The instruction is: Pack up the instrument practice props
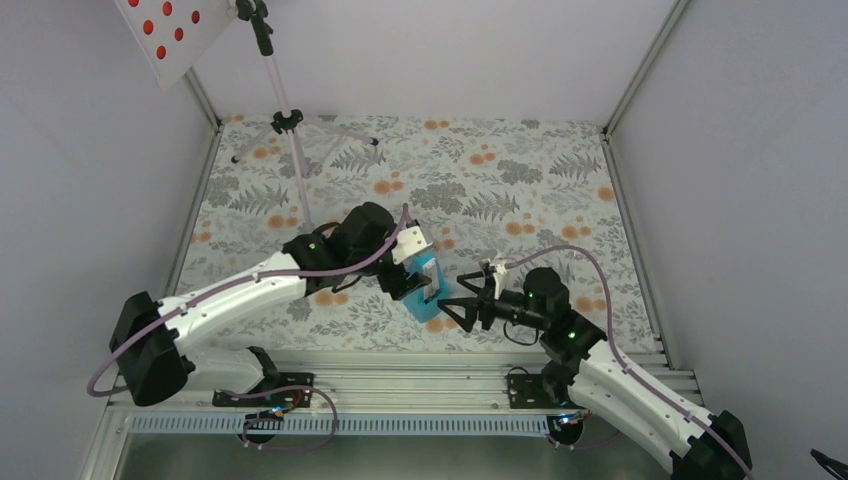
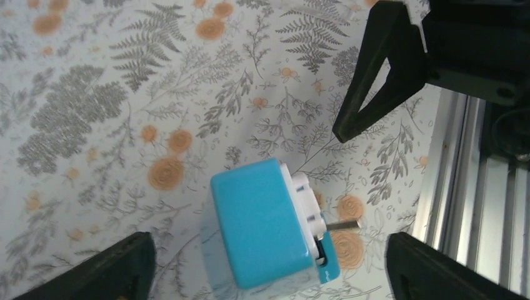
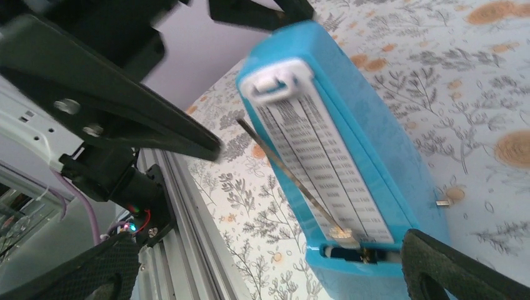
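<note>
— What's on the flowered table?

— Biggest thing is the silver music stand, up on its tripod in the back left corner.

— And the arms?

— Both reach in near the front rail. The left gripper hangs over the turquoise metronome, fingers spread wide either side and clear of it. The right gripper is just beside it, gaping too, holding nothing.

— So the metronome's loose?

— Yes, it's still up in the air, with its white scale facing the right gripper.
</note>
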Controlling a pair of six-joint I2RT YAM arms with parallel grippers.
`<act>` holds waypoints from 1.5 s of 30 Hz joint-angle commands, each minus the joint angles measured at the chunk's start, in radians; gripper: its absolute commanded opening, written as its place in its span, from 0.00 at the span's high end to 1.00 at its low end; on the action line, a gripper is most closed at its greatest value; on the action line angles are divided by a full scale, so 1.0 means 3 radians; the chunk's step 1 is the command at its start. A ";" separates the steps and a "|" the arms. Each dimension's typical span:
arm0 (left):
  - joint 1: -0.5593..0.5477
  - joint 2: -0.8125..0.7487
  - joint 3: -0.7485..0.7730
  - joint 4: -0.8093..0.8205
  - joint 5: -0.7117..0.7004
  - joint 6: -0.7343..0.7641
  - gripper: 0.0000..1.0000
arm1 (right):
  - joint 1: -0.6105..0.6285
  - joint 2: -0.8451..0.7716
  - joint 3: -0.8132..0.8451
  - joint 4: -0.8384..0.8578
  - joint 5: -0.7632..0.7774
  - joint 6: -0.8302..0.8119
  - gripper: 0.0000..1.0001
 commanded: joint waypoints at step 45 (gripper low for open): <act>0.1289 -0.0994 -0.0622 0.1098 -0.0562 -0.0649 0.00 | -0.0286 0.2036 -0.0099 0.1097 -0.0680 0.0236 0.56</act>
